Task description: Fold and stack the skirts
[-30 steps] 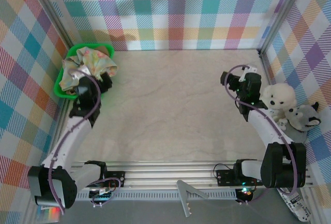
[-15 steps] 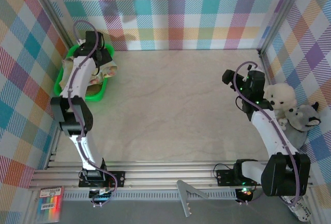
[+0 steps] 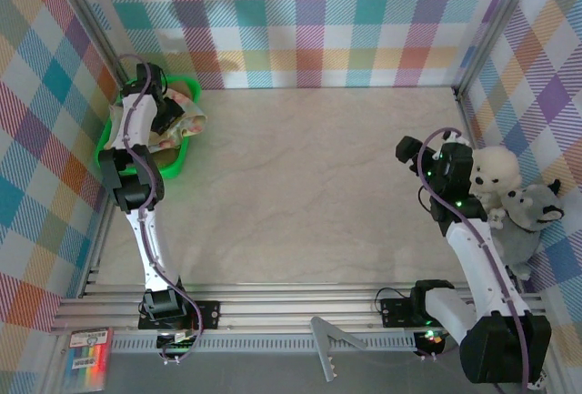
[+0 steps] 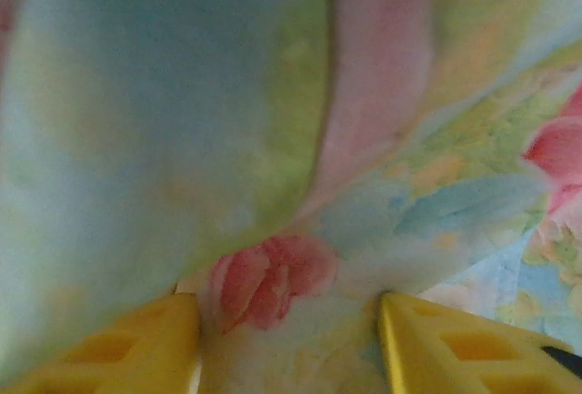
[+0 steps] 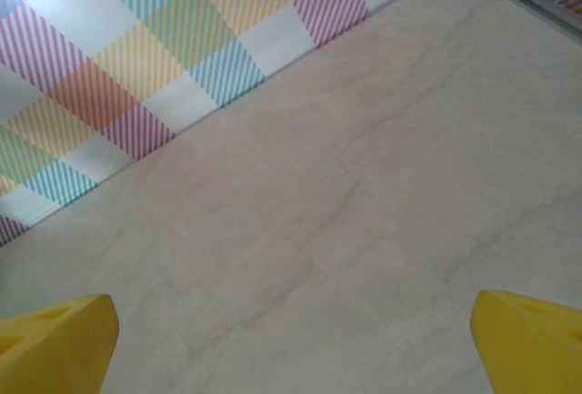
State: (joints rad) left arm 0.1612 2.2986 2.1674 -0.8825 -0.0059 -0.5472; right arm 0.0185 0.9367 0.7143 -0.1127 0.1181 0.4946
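The floral skirt (image 3: 188,121) lies bunched in the green basket (image 3: 178,165) at the far left. My left gripper (image 3: 165,108) reaches down into the basket onto it. In the left wrist view the pale yellow-green-pink cloth (image 4: 273,139) is close up, and a bunch of it with a pink flower sits between the two yellow fingers (image 4: 145,339), touching both. My left gripper (image 4: 286,312) is partly closed on that bunch. My right gripper (image 3: 406,151) hangs open over bare table at the right, with nothing in my right gripper (image 5: 291,330) but the tabletop below.
A white plush toy (image 3: 492,172) and a grey one (image 3: 535,205) sit against the right wall beside the right arm. Checked walls close in the left, back and right sides. The beige tabletop (image 3: 309,185) spreads between the arms.
The left arm has dipped into the floral skirt, its jaws narrowing on the cloth. The right arm drifted slightly nearer.
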